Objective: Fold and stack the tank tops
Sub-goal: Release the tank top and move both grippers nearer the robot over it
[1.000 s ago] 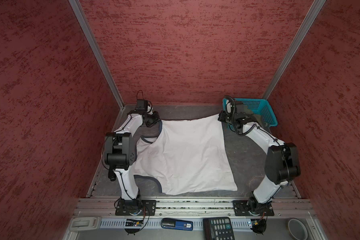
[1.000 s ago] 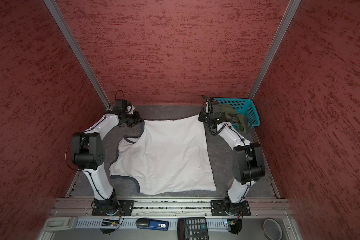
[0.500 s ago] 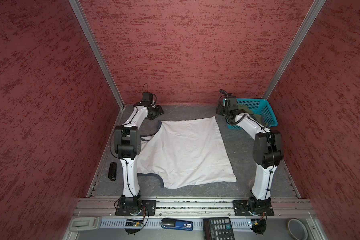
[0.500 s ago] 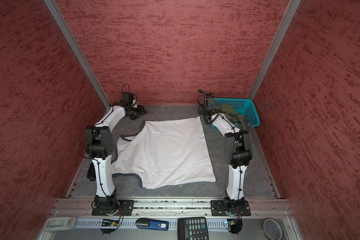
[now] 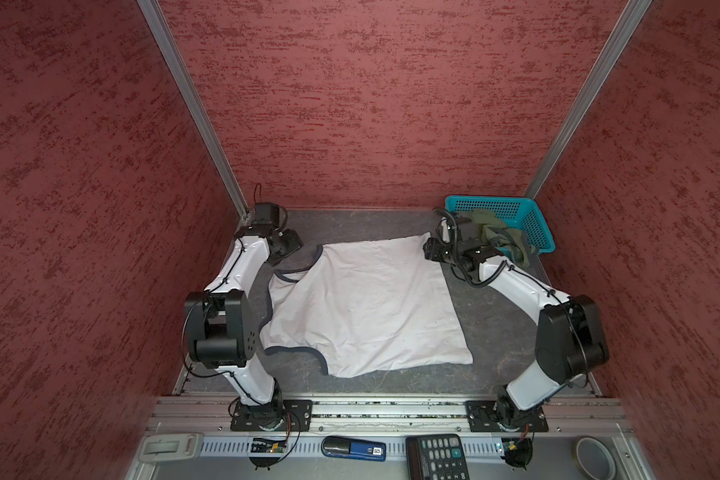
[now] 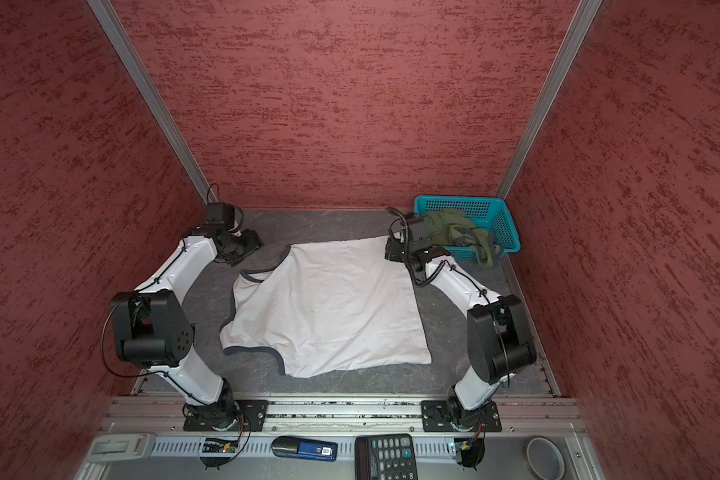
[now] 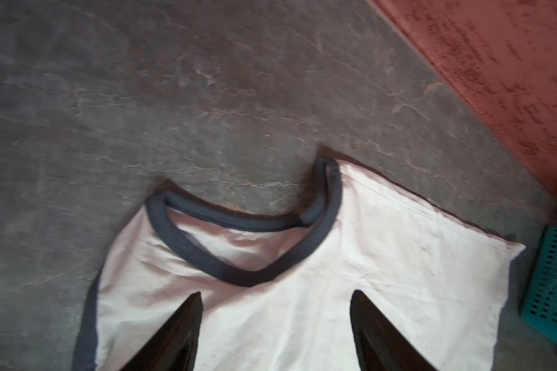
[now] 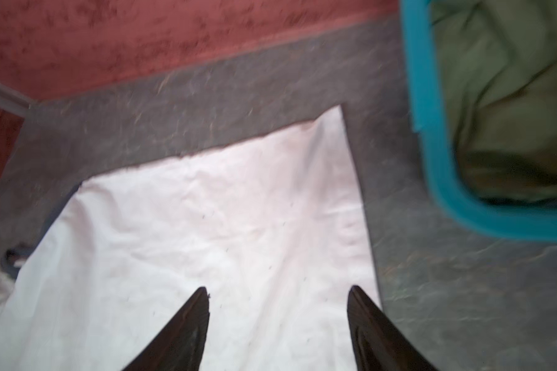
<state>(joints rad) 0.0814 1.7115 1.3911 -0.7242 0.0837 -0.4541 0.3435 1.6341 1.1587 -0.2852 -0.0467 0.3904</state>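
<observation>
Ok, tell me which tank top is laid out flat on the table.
The white tank top with dark trim, spread flat on the table. The olive green tank top lies crumpled in the teal basket.

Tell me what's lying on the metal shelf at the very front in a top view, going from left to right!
Left to right: pale grey gadget → blue and black gadget → calculator → roll of tape.
</observation>
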